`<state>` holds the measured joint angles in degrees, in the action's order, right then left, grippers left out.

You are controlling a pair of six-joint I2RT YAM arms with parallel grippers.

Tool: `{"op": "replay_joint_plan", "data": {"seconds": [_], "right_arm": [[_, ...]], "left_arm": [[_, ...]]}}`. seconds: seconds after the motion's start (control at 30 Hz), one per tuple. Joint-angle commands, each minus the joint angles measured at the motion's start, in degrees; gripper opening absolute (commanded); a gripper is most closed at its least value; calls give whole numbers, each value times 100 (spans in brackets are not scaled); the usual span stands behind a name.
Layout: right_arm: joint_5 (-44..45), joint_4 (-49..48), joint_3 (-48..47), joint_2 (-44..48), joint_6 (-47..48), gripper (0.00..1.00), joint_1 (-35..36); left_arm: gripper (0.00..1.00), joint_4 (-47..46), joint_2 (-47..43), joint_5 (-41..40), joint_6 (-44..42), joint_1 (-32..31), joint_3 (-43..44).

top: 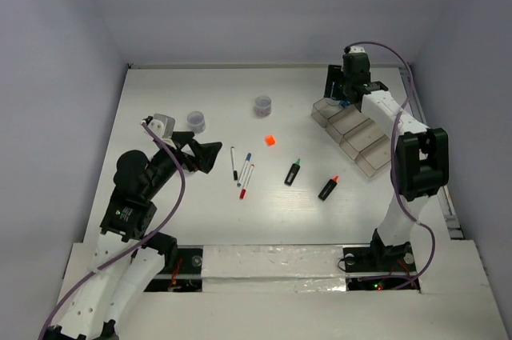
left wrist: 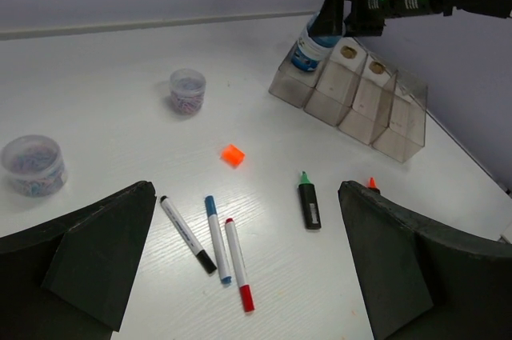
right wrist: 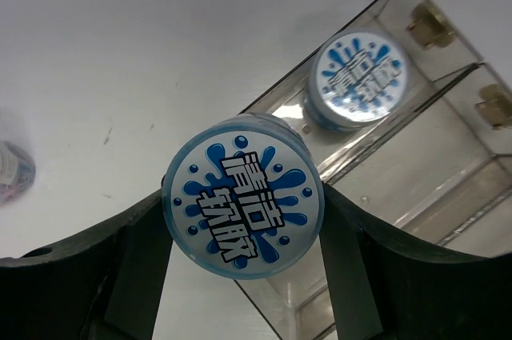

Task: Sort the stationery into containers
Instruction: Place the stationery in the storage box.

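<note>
**Step in hand:** pot placement by R arm. L arm is not engaged.

1. Left gripper [left wrist: 246, 196]: jaws spread wide, nothing between them. It hangs over the table just short of the pens [left wrist: 210, 238] (3 pcs, black/blue/red caps, side by side).
2. Green highlighter [left wrist: 310, 202], orange highlighter [top: 328, 188] and orange cube [left wrist: 232, 154] lie on the table, unsorted. The clear pots [left wrist: 188, 90] (2 pcs) stand further out, also unsorted.
3. Far end: right gripper [right wrist: 244, 220] is clamped on the blue-lidded pot [right wrist: 240, 196], held over the outer wall of the tray [left wrist: 400, 128] end compartment. The twin pot [right wrist: 358, 80] sits inside that compartment.

**Next move (est.):** shift the pot inward past the wall, lower it, then release. Room beside the twin looks tight.

**Not determinable:**
- Height of the held pot above the tray.
- What the small coloured bits in the clear pots are.
- Orange highlighter is mostly hidden behind a finger in the left wrist view.
- R arm covers the end compartment in the top view.
</note>
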<state>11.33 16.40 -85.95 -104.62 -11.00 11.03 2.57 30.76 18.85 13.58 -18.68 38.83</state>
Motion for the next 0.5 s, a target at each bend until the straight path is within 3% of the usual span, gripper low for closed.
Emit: {"op": "replay_joint_plan", "data": {"seconds": [0.0, 0.33, 0.43, 0.47], "right_arm": [[-140, -128, -343, -58, 81, 37, -30], [-211, -225, -352, -428, 46, 38, -83], [-149, -164, -370, -472, 46, 48, -136], [-140, -138, -387, -489, 46, 61, -136]], "left_arm": [[99, -72, 44, -496, 179, 66, 134], [99, -81, 149, -576, 197, 119, 125], [99, -90, 176, -567, 206, 171, 125], [99, -90, 184, -584, 215, 171, 125]]}}
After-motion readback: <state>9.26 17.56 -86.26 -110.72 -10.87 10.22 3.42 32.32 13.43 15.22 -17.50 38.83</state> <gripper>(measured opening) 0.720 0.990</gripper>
